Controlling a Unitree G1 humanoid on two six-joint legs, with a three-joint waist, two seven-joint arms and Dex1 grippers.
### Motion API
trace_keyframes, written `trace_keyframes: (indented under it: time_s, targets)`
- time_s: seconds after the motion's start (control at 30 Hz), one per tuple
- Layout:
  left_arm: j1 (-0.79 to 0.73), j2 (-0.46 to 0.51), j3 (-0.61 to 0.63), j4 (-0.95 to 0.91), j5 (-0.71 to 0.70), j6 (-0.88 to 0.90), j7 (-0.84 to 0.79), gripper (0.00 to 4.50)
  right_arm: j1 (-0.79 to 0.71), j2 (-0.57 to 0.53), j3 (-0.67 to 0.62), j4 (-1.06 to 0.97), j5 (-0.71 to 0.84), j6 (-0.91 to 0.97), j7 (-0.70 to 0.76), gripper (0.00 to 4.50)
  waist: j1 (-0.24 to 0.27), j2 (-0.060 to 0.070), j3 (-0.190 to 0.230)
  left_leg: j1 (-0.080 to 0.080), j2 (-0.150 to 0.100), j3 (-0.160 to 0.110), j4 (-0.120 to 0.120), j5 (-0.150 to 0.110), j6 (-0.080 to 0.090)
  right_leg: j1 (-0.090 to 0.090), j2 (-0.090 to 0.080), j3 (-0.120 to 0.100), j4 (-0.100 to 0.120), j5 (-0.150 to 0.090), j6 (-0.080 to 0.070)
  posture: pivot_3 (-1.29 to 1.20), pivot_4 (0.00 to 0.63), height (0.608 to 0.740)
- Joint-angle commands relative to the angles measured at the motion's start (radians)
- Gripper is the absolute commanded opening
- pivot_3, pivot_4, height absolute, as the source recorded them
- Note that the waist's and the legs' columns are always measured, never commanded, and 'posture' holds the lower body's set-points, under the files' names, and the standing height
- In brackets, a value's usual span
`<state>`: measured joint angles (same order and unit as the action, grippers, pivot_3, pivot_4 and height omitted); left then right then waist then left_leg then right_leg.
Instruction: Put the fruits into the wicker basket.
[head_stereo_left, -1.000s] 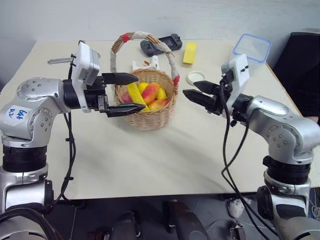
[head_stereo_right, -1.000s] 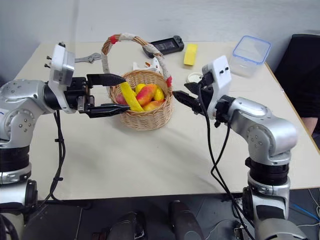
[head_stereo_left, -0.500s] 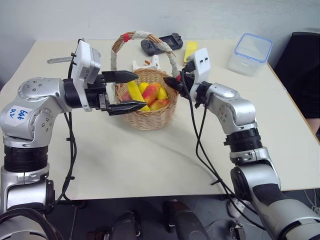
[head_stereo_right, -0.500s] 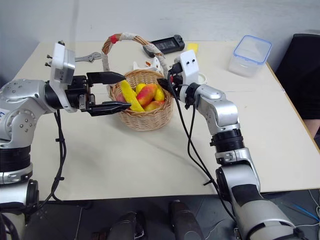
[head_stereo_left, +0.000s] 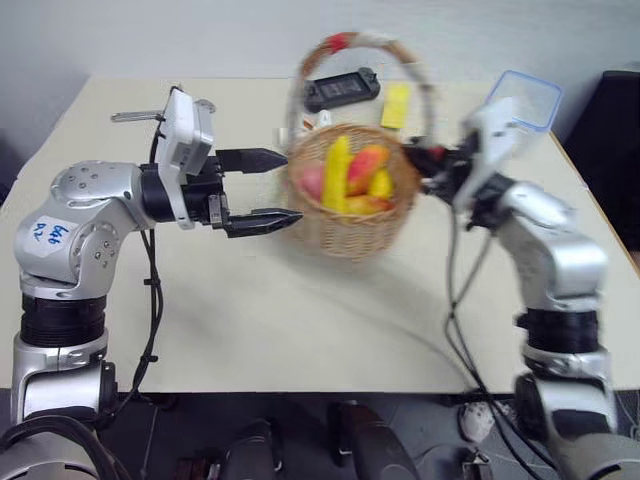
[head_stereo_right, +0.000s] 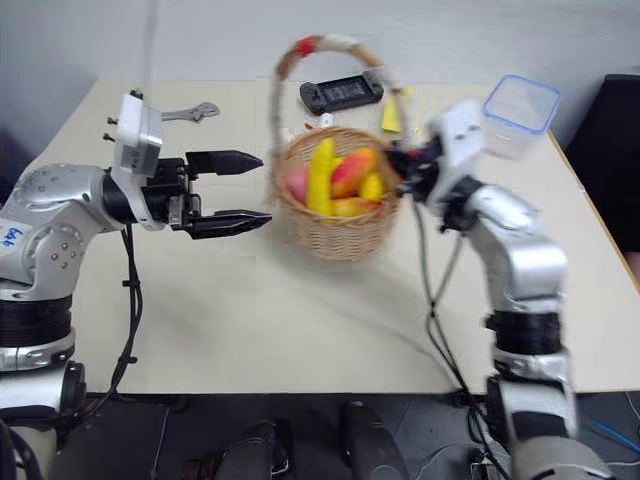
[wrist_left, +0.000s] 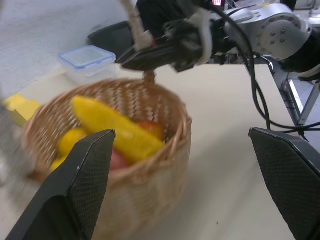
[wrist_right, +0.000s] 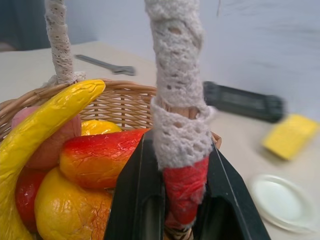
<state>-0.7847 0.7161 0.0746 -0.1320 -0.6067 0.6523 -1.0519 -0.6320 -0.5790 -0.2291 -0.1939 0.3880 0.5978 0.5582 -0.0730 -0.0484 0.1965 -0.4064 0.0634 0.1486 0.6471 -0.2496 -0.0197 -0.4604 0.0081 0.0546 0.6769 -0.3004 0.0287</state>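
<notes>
Two grippers are before us: our right gripper (wrist_right: 172, 200) is closed on the base of the handle of the wicker basket (head_stereo_left: 355, 215), while our left gripper (head_stereo_left: 262, 190) stands wide open just beside the basket and grips nothing. All fruits (head_stereo_left: 350, 178) lie inside the basket, toward the far edge of the table (head_stereo_left: 300, 320), near its middle.

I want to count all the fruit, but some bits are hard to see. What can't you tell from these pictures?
- Toy fruits low in the round tan wicker basket: covered by the yellow banana and the basket wall, so no full count.
- Basket's outline, eye views: blurred.
- Right end effector shut on the taped handle: the near parts of its fingers are cut off by the right wrist view's edge.
</notes>
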Motion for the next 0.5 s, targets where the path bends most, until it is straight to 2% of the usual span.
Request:
trace_keyframes:
  time_s: [0.03, 0.13, 0.27, 0.37, 0.5]
  targets:
    - [-0.035, -0.020, -0.013, 0.029, -0.009, -0.024, -0.031, 4.50, 0.129, -0.085, -0.226, -0.116, 0.040, 0.021, -0.019, 0.24, 0.004, 0.000, 0.000, 0.000, 0.000, 0.000, 0.000, 0.000, 0.000, 0.000, 0.000, 0.000, 0.000, 0.000, 0.000, 0.00, 0.150, 0.740]
    - [-0.047, -0.037, -0.027, 0.057, 0.002, -0.039, -0.048, 4.50, 0.231, -0.093, -0.306, -0.131, 0.045, 0.014, -0.051, 0.24, -0.003, 0.000, 0.000, 0.002, 0.000, 0.000, 0.000, 0.000, 0.000, 0.002, 0.000, 0.000, 0.000, 0.000, 0.000, 0.00, 0.150, 0.740]
    - [-0.083, -0.060, -0.044, 0.120, 0.021, -0.069, -0.066, 4.50, 0.346, -0.035, -0.398, -0.096, 0.057, -0.062, -0.079, 0.24, -0.019, 0.000, 0.000, 0.004, 0.000, 0.001, -0.001, 0.001, -0.001, 0.002, 0.002, 0.001, 0.001, 0.000, 0.001, 0.00, 0.150, 0.740]
    - [-0.099, -0.071, -0.047, 0.159, 0.026, -0.082, -0.083, 4.50, 0.423, -0.020, -0.415, -0.099, 0.079, -0.089, -0.043, 1.25, -0.022, 0.002, -0.001, 0.004, 0.001, 0.000, -0.002, 0.002, -0.003, 0.002, 0.003, 0.001, 0.002, 0.000, 0.001, 0.00, 0.150, 0.740]
    - [-0.112, -0.077, -0.045, 0.195, 0.022, -0.085, -0.105, 4.50, 0.572, -0.081, -0.532, -0.174, 0.191, -0.019, 0.046, 2.62, -0.010, 0.002, 0.000, 0.005, 0.000, -0.001, -0.002, 0.002, -0.003, 0.003, 0.003, 0.001, 0.002, 0.000, 0.001, 0.00, 0.150, 0.740]
